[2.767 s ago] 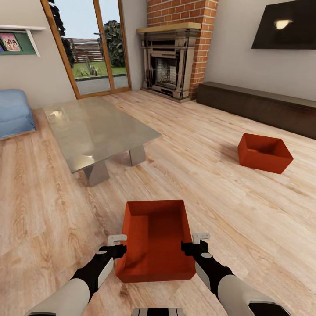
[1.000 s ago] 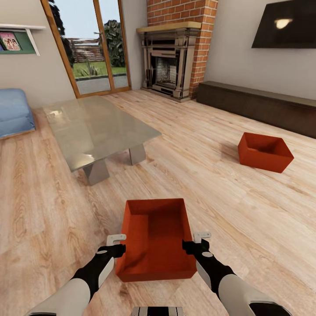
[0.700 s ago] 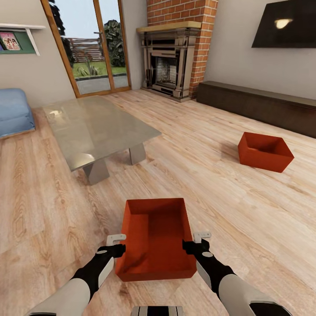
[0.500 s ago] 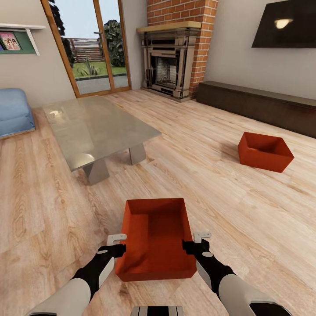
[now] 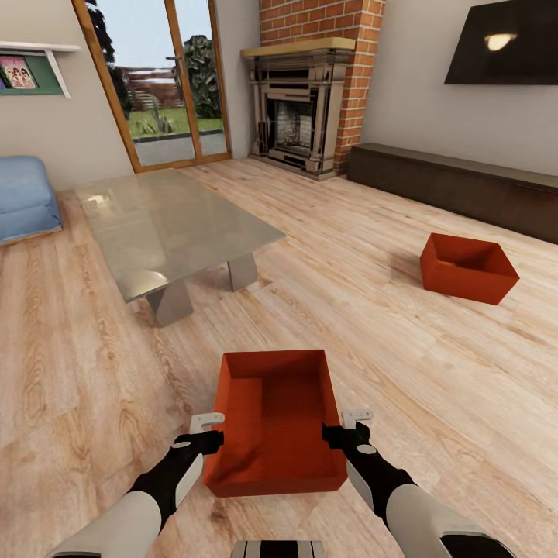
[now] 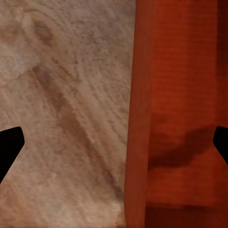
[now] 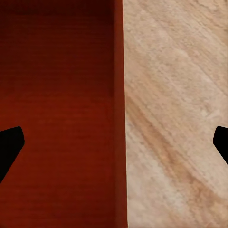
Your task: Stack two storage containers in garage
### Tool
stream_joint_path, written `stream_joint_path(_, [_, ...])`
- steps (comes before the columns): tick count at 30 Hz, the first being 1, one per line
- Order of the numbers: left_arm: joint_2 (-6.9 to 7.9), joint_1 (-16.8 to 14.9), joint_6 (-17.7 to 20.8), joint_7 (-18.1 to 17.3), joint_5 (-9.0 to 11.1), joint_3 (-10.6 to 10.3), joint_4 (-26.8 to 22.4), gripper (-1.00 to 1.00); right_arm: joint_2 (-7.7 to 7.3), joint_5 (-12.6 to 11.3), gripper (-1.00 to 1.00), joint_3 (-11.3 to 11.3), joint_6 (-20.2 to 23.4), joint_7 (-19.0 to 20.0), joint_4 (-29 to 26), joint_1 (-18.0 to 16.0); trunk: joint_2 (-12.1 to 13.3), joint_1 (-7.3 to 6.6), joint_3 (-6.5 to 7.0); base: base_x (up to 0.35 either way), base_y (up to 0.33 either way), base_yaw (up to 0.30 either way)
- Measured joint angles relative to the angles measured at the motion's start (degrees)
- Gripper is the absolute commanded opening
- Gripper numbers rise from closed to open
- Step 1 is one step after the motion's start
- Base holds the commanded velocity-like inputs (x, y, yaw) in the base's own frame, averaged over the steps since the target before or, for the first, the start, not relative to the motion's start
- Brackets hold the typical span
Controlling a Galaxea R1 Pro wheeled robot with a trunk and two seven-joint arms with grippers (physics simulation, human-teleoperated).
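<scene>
— While both pincers straddle its flared walls, spread wide, where's the near orange-red box [image 5: 275, 422]?
— On grainy wood planks [image 5: 85, 364]; its twin [image 5: 467, 268] sits well apart rightward.

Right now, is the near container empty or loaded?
Empty: the near container shows bare orange floor and walls from the head view.
</scene>
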Motion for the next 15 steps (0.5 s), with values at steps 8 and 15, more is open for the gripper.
stream_joint_path(8, [-0.50,0.0,0.0,0.0,0.0,0.0,0.0,1.00,0.02,0.0,1.00,0.0,0.0,0.0,0.0,0.0,0.0,0.00,0.00,0.000,0.000,0.000])
stream_joint_path(15, [-0.67,0.0,0.0,0.0,0.0,0.0,-0.1,1.00,0.01,0.0,1.00,0.0,0.1,0.2,0.0,0.0,-0.8,0.43,-0.35,0.000,0.000,0.000])
